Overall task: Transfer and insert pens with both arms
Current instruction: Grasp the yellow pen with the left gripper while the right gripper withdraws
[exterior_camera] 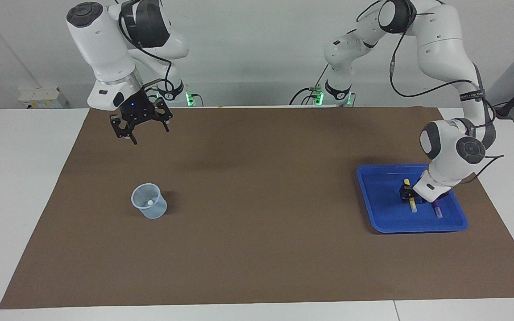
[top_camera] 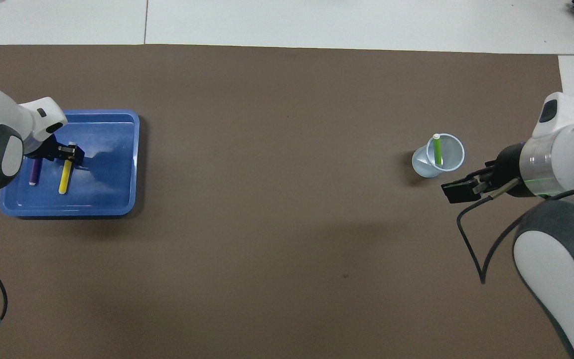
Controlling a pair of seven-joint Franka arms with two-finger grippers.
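Observation:
The green pen (top_camera: pixel 437 149) stands in a clear plastic cup (exterior_camera: pixel 150 201) (top_camera: pixel 439 155) toward the right arm's end of the table. The yellow pen (exterior_camera: pixel 412 203) (top_camera: pixel 65 178) and the purple pen (exterior_camera: pixel 437 210) (top_camera: pixel 34 172) lie side by side in a blue tray (exterior_camera: pixel 384 218) (top_camera: pixel 112 199) toward the left arm's end. My left gripper (exterior_camera: pixel 407 192) (top_camera: pixel 70 152) is down in the tray, closing on the yellow pen near its end nearer the robots; the pen still lies on the tray floor. My right gripper (exterior_camera: pixel 141 127) (top_camera: pixel 461 190) is open and empty, raised over the mat beside the cup.
A brown mat (exterior_camera: pixel 257 200) covers most of the white table. A black cable (top_camera: pixel 471 249) hangs from the right arm.

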